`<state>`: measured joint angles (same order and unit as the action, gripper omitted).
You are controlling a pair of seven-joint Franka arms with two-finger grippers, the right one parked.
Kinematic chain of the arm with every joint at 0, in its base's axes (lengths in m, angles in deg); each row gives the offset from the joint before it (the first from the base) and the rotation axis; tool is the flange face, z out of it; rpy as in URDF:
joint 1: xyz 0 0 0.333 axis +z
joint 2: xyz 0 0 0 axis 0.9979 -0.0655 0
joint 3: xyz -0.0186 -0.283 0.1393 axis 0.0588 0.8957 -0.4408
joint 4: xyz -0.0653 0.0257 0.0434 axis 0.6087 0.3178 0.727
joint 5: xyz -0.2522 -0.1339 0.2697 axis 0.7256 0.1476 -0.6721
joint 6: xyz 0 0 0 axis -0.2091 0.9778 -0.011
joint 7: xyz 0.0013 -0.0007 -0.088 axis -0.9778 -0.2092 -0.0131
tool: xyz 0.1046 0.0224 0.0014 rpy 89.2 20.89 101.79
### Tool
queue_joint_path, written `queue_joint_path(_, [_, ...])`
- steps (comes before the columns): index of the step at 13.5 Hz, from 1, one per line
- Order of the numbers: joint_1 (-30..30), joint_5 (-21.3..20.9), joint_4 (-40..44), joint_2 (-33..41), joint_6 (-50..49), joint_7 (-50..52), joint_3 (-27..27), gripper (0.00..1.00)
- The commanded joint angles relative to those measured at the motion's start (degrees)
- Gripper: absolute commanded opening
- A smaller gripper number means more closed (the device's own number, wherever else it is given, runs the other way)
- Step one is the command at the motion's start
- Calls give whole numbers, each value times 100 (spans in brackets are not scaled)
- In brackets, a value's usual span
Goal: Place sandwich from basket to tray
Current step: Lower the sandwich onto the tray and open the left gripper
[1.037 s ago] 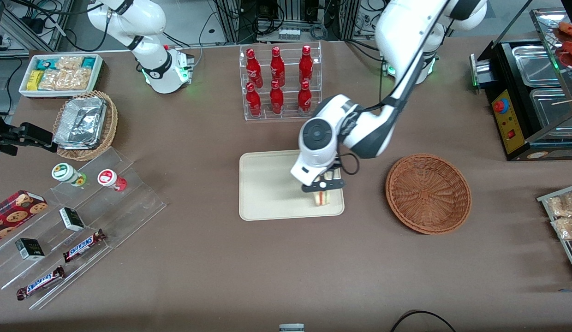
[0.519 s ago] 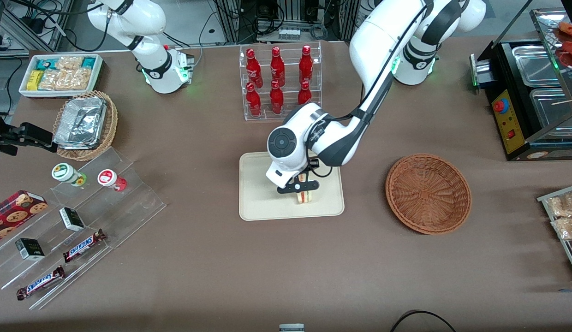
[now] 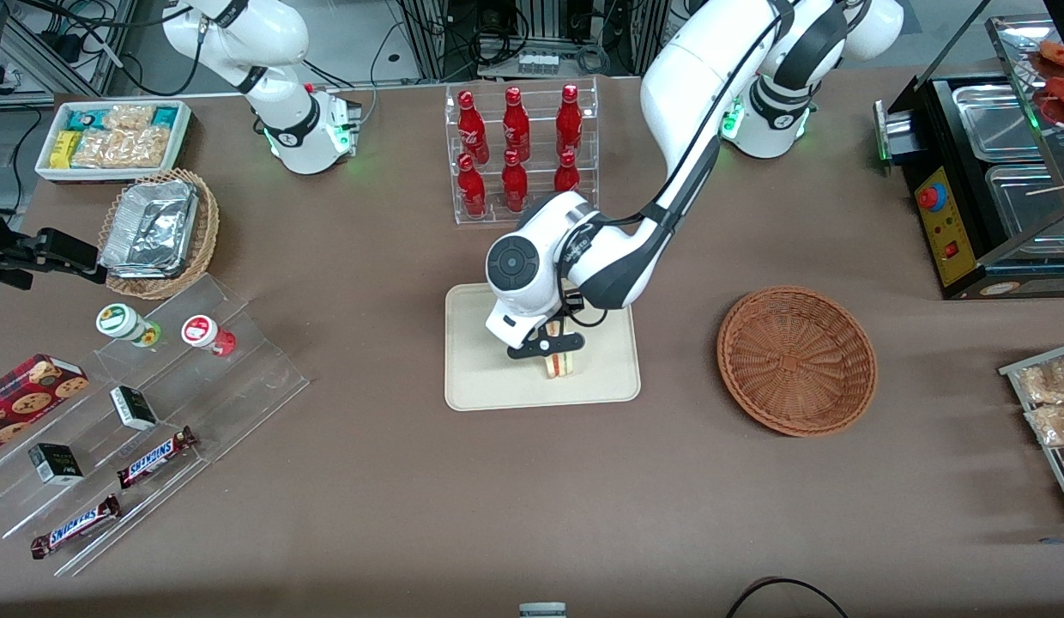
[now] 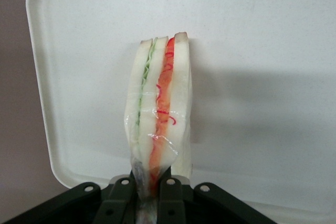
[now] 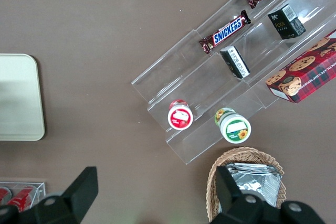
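Clear-wrapped, the sandwich [image 4: 159, 109] hangs over the cream tray [image 3: 480, 378], pinched at its wrapper end by the end effector [image 4: 149, 192], whose fingers hide that end, while the arm's wrist covers part of the tray; the wicker basket [image 3: 796, 360] sits well apart.

The gripper [image 4: 149, 195] is cut off by the frame edge, fingertips pinching the sandwich [image 4: 157, 111]. The arm's wrist hides part of the tray [image 3: 476, 378]. Whether sandwich touches tray is unclear.
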<state>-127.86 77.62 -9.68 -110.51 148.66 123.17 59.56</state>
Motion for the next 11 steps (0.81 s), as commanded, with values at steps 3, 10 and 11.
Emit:
queue_joint_path(3, [-93,25,250,-212,6,115,-90,0])
queue_joint_path(10, [-84,25,250,-282,94,124,-90,55])
queue_joint_path(11, [-84,25,250,-282,94,141,-90,82])
